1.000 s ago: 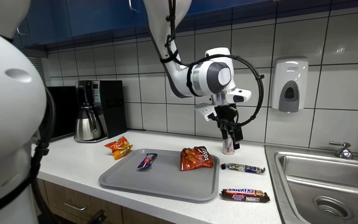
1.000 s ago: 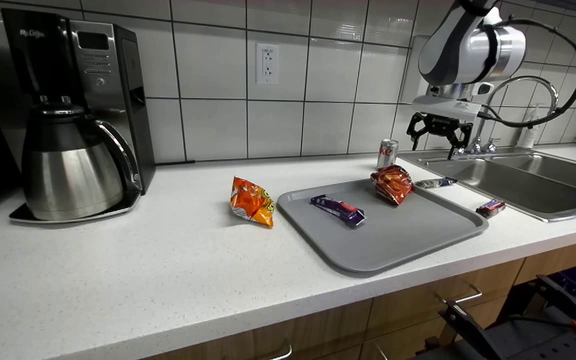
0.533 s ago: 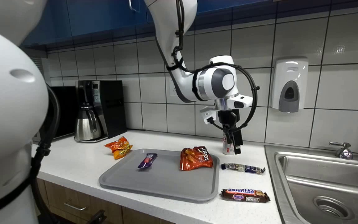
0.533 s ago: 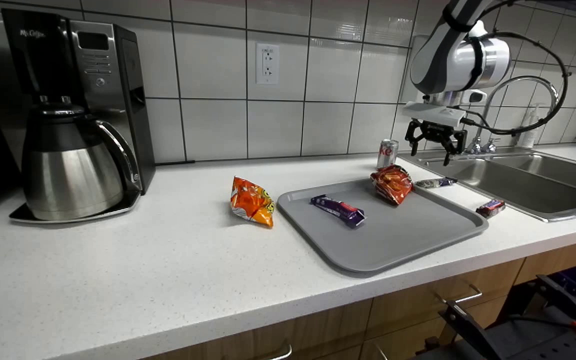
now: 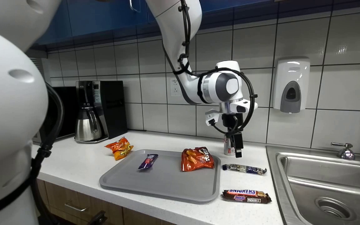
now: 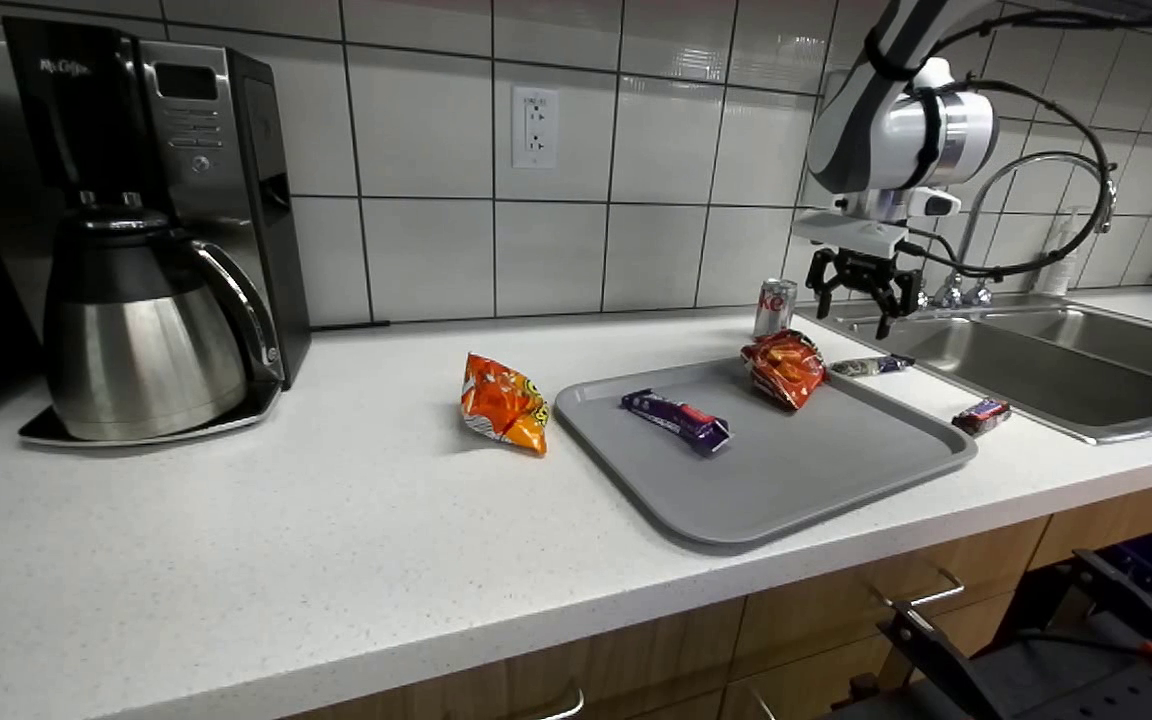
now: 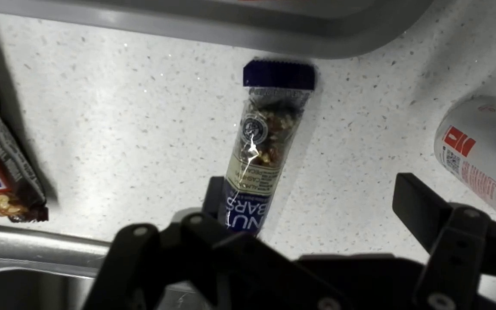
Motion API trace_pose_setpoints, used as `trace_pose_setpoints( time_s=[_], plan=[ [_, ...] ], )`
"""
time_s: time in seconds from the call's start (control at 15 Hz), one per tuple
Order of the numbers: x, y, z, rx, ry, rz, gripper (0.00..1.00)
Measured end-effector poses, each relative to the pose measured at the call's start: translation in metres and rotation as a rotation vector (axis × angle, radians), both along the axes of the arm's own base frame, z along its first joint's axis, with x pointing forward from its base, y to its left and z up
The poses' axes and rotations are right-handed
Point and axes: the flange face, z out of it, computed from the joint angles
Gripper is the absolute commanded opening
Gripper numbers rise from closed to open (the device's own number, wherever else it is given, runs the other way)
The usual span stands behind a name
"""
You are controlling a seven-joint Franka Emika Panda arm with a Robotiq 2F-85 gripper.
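My gripper [image 7: 312,192] is open and empty, held above the counter; it also shows in both exterior views [image 5: 238,152] [image 6: 852,318]. A nut bar [image 7: 261,148] in a clear and dark blue wrapper lies below it, close to the left finger [image 7: 213,194] in the wrist view. The bar's near end is hidden behind the gripper. It also shows in both exterior views [image 5: 244,169] [image 6: 872,366]. A silver soda can [image 7: 485,150] stands upright beyond the right finger [image 7: 420,206]; it also shows in an exterior view [image 6: 775,308].
A grey tray [image 5: 164,184] holds a red snack bag [image 5: 197,159] and a purple-wrapped bar [image 5: 148,162]. A Snickers bar [image 5: 246,196] lies near the sink [image 5: 275,175]. An orange snack bag [image 6: 504,403] and a coffee maker [image 6: 151,300] stand on the counter. The tiled wall is behind.
The arm has lowered and swung slightly, bringing the open gripper down nearer the nut bar and can. The objects on the counter and tray have not moved.
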Motion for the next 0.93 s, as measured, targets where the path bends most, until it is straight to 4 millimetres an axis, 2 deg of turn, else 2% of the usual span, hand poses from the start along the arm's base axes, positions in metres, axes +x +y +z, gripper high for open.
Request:
trace_pose_setpoints(
  time_s=[0.93],
  plan=[
    [0.003,-0.026,-0.034,0.001,0.021,-0.099,1.0]
  ],
)
